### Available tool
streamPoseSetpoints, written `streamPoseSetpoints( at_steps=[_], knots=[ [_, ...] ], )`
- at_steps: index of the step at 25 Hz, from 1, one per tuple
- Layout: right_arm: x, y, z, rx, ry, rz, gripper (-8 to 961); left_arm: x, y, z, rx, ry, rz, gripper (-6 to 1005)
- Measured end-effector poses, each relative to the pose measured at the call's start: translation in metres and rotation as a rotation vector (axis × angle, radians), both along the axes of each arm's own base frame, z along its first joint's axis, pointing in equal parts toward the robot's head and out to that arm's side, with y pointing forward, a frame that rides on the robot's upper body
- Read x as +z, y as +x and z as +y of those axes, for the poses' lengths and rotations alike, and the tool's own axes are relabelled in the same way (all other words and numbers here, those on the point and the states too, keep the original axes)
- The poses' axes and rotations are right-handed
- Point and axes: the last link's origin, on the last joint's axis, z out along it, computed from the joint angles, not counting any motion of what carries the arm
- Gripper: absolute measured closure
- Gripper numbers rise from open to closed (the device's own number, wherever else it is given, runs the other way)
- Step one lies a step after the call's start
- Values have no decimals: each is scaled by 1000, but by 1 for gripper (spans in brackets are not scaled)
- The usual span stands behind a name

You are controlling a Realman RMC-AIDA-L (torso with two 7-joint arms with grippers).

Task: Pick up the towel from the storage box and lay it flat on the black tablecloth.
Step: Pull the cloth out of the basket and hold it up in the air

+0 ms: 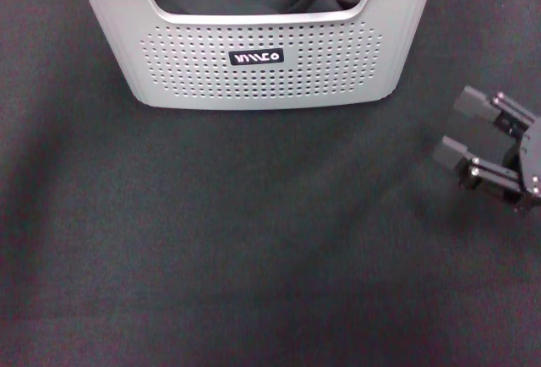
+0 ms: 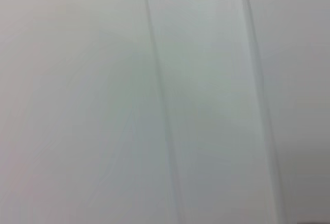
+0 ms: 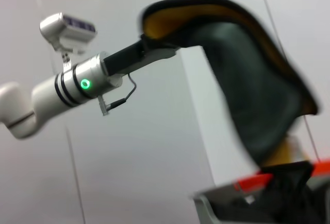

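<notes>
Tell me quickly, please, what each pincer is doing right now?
Left pincer: shut on the towel, lifted above the storage box.
Right pincer: open, holding nothing, over the black tablecloth.

The towel (image 3: 247, 95) hangs in the air above the storage box (image 1: 262, 67), its grey face outward, yellow-orange showing along the folded top and lower edge. The light grey box, with dotted walls and a black logo plate, stands upright at the far side of the black tablecloth (image 1: 254, 240).
</notes>
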Motion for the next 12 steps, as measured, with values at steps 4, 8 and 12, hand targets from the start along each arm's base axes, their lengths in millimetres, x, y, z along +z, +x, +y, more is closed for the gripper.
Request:
streamPoseSetpoints(
  at_steps=[4,8,12],
  knots=[
    [9,-13,6,81,37,6,113,35,-16,-26,-120,-88,-141,991],
    [17,-21,12,126,84,8,113,55,-35,-50,-202,-139,-217,990],
    [18,-32,18,194,125,-9,114,51,-51,-60,-187,-181,-203,990]
  ],
)
